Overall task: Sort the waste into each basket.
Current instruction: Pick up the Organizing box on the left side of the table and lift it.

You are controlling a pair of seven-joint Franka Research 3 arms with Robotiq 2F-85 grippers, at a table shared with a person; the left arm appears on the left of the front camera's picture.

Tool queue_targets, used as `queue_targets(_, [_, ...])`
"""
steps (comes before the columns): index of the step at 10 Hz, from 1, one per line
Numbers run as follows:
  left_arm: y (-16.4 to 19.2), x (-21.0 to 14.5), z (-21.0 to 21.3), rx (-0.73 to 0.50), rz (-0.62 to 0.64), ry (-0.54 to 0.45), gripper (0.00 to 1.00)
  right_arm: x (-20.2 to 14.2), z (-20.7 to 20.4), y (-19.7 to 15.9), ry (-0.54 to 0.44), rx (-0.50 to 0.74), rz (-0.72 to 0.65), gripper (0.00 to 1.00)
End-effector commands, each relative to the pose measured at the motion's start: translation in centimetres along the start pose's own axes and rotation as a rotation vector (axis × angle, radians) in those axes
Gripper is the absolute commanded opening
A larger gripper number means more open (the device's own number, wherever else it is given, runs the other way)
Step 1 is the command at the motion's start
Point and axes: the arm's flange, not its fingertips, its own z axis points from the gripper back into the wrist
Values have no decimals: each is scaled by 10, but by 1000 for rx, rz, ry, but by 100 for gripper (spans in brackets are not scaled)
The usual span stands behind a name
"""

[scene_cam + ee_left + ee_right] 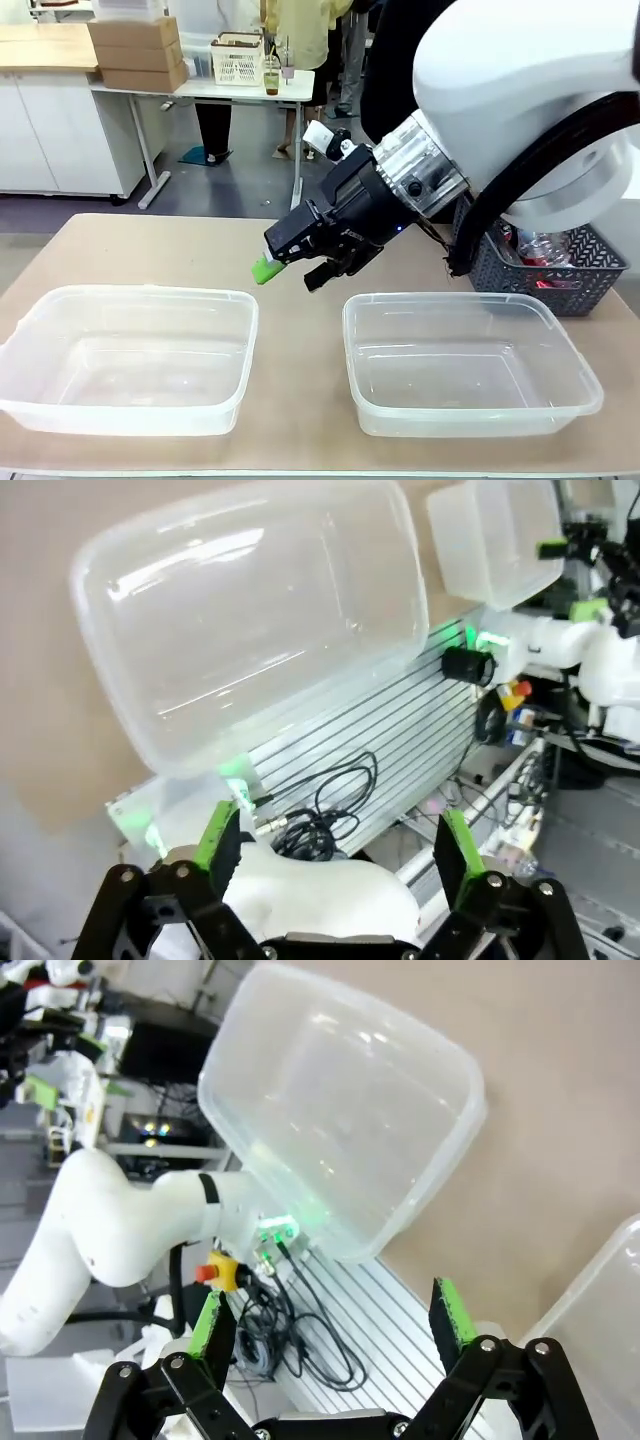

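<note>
Two clear tubs stand side by side on the tan table, the left basket and the right basket, and I see nothing inside either. My right gripper hangs open above the gap between them, nothing between its green pads. In the right wrist view the right gripper looks down on the left basket and a corner of the right basket. The left gripper is open and off the table's near edge, facing the left basket. Waste, red cans and a clear bottle, lies in a dark grey basket.
The dark grey lattice basket stands at the table's back right, partly behind my right arm. Beyond the table are a white desk with boxes and a person's legs. My left arm's white base and cables sit below the table edge.
</note>
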Motion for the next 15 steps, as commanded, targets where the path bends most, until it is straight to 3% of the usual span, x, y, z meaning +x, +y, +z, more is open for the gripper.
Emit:
queue_targets(1, [-5,2,-3,10,-36,15,100,1,0,-3,-7,-14,7,100])
queue_targets(2, [11,10,-32,186,76,10,100,12,-27,1,43,-51,-80,100])
queue_targets(3, [26,6,-57,253,88,45,100,25,-57,9,37,-96,-156,100])
queue_targets(5, [57,-13,-90,477,139,74,100,52,-117,12,152,-250,-275,100])
queue_targets(6, [66,-11,-108,428,132,19,100,57,-136,15,199,-281,-259,100])
queue_targets(7, [73,1,-114,367,185,-16,100,60,-128,12,105,-397,-226,100])
queue_targets(8, [47,28,-31,421,97,50,100,23,-118,0,132,-211,-231,100])
queue_targets(9, [47,28,-31,421,97,50,100,23,-118,0,132,-211,-231,100])
queue_targets(10, [58,40,-38,418,127,40,100,36,-134,-7,141,-294,-239,100])
queue_targets(11, [62,44,-59,415,109,28,100,42,-154,0,218,-367,-349,100])
queue_targets(14, [90,22,-129,493,117,25,100,56,-170,3,222,-363,-434,100])
queue_targets(15, [92,12,-146,471,105,72,100,61,-174,1,237,-374,-441,100])
